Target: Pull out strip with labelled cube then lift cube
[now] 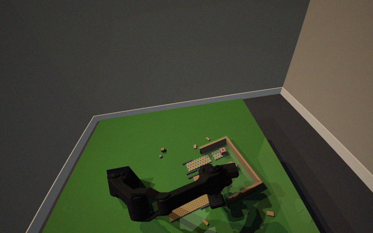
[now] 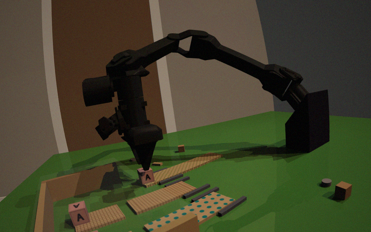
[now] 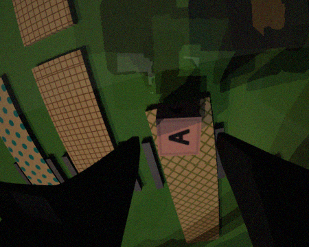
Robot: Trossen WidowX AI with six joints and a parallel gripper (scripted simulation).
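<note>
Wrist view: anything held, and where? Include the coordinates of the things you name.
Nothing held: the black gripper's (image 2: 145, 169) (image 3: 178, 138) jaws stand apart, either side of the pink cube marked A (image 2: 147, 177) (image 3: 179, 136), gaps showing on both sides.

A plain room, its kind unclear: bare walls (image 1: 347, 58) (image 2: 210, 74), pale skirting (image 1: 327, 138), green surface (image 1: 141, 130) (image 2: 267, 173) (image 3: 127, 116).

I look down between my two fingers, part of my gripper (image 3: 178, 137). They are apart, with a gap on each side of the pink cube (image 3: 179, 136). The cube has a big black A on top, lying on its side. It sits near the far end of the long strip (image 3: 192, 192), which has crossed slanting lines. A gray bar (image 3: 152, 165) lies to the left of that strip. Further left is a strip with little squares (image 3: 75, 106), then one with blue-green dots (image 3: 14, 137). The ground (image 3: 123, 99) is green, with dark shadows.
</note>
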